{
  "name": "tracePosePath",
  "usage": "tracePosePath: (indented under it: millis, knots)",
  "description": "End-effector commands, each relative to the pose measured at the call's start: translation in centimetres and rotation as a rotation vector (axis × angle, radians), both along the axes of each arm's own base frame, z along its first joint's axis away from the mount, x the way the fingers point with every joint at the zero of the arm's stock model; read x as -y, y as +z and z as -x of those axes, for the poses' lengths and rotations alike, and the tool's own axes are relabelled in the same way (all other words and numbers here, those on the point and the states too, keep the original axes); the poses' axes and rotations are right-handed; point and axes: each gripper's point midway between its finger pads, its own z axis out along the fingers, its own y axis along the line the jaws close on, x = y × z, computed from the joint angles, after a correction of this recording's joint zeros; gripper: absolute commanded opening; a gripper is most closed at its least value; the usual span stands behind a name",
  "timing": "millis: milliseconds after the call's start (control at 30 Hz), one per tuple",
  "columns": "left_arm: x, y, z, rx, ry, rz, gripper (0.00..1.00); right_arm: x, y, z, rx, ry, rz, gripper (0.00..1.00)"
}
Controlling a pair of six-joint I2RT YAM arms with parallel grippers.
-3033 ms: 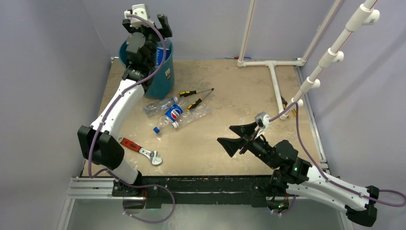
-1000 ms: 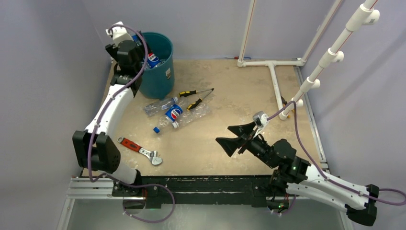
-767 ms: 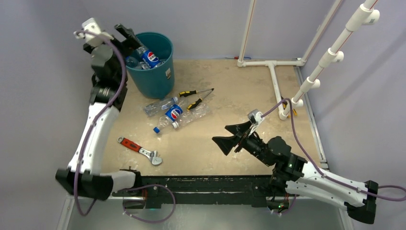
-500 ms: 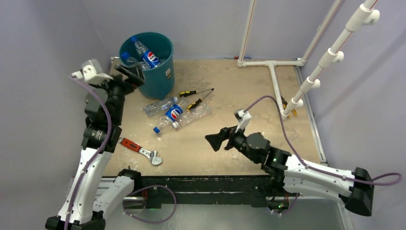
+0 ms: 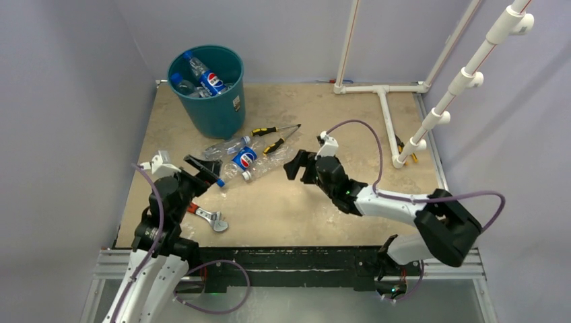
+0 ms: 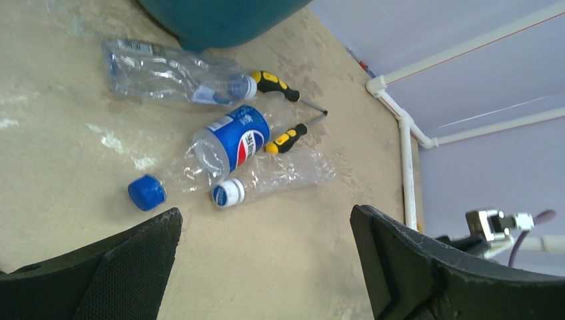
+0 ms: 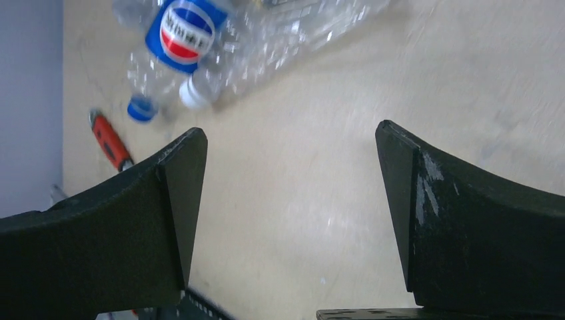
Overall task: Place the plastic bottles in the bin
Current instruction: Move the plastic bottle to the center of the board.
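The teal bin (image 5: pixel 209 101) stands at the back left with several plastic bottles (image 5: pixel 202 74) inside. Three bottles lie side by side on the table: a clear one (image 5: pixel 225 148) (image 6: pixel 166 70), a blue Pepsi-labelled one (image 5: pixel 244 159) (image 6: pixel 230 143) (image 7: pixel 186 30) and a crushed clear one with a white cap (image 5: pixel 275 160) (image 6: pixel 280 177) (image 7: pixel 293 33). My left gripper (image 5: pixel 205 176) (image 6: pixel 266 220) hangs open just left of them, empty. My right gripper (image 5: pixel 297 165) (image 7: pixel 290 133) is open and empty just right of them.
Two yellow-and-black screwdrivers (image 5: pixel 276 129) (image 6: pixel 286 139) lie behind the bottles. A red-handled wrench (image 5: pixel 202 212) (image 7: pixel 110 140) lies at the front left, close to my left arm. A white pipe frame (image 5: pixel 384 101) sits at the back right.
My left arm has left the bin and dropped low at the front left, beside the lying bottles. My right arm has reached forward and left up to the bottles. Both grippers stay open.
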Motion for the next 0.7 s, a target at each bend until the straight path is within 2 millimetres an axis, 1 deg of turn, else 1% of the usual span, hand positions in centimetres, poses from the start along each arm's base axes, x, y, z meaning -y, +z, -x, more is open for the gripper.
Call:
tracePosePath:
  millis: [0,133,167,200,233,267,300,400,500,567,667]
  knots:
    - [1.7,-2.7,0.3,-0.033,-0.028,0.152,0.97,-0.3,3.4,-6.0,0.09,-0.071,-0.086,0.93]
    - [2.8,-4.3,0.1,-0.088,-0.082,0.158,0.95,-0.5,1.8,-10.4,0.089,-0.107,0.0,0.91]
    - [3.1,-4.6,0.1,-0.099,-0.096,0.154,0.95,-0.6,1.8,-11.6,0.092,-0.112,0.001,0.9]
    - [3.4,-4.9,0.1,-0.11,-0.114,0.152,0.94,-0.8,0.8,-12.4,0.078,-0.107,0.015,0.89]
    - [3.6,-5.1,0.1,-0.115,-0.125,0.153,0.94,-0.9,0.9,-13.3,0.081,-0.109,0.015,0.88]
    - [3.7,-5.1,0.1,-0.112,-0.132,0.156,0.93,-1.1,-0.1,-13.9,0.064,-0.103,0.03,0.87]
    - [3.8,-5.2,0.1,-0.11,-0.14,0.159,0.93,-1.3,-0.7,-14.5,0.055,-0.098,0.039,0.85]
    - [4.1,-4.9,0.2,-0.092,-0.157,0.163,0.91,-2.2,-1.7,-15.3,0.047,-0.07,0.055,0.79]
    - [4.1,-4.5,0.2,-0.075,-0.168,0.158,0.9,-2.4,-3.1,-15.5,0.026,-0.066,0.064,0.72]
    - [4.2,-4.6,0.2,-0.07,-0.174,0.158,0.89,-2.3,-4.3,-15.3,-0.001,-0.073,0.073,0.66]
    - [4.6,-5.1,0.2,-0.082,-0.186,0.169,0.89,-1.8,-5.6,-14.8,-0.026,-0.083,0.083,0.58]
